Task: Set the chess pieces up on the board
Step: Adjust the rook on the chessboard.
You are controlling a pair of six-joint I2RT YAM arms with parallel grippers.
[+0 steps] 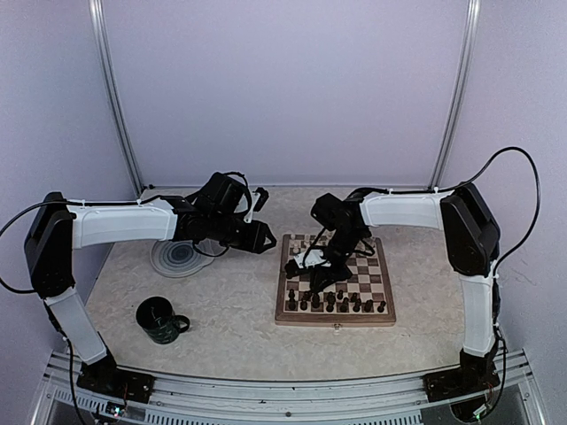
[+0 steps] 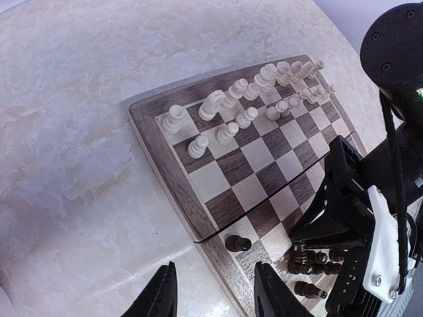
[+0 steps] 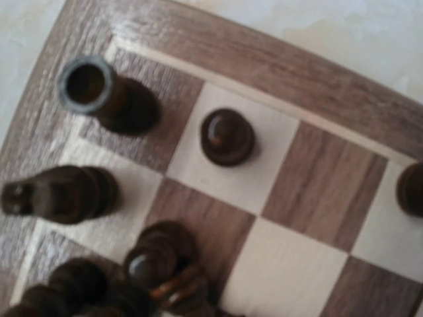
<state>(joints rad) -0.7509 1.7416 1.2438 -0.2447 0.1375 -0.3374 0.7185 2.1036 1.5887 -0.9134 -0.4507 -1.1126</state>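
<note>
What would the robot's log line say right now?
left gripper: open, empty | right gripper: above dark pieces | cream pieces: two rows on board

Nothing legible shows in any view. No lettering, number, brand or sign can be read on the board (image 1: 310, 320), the pieces (image 1: 337, 304), the mug (image 1: 159, 319) or the plate (image 1: 177, 259).
</note>
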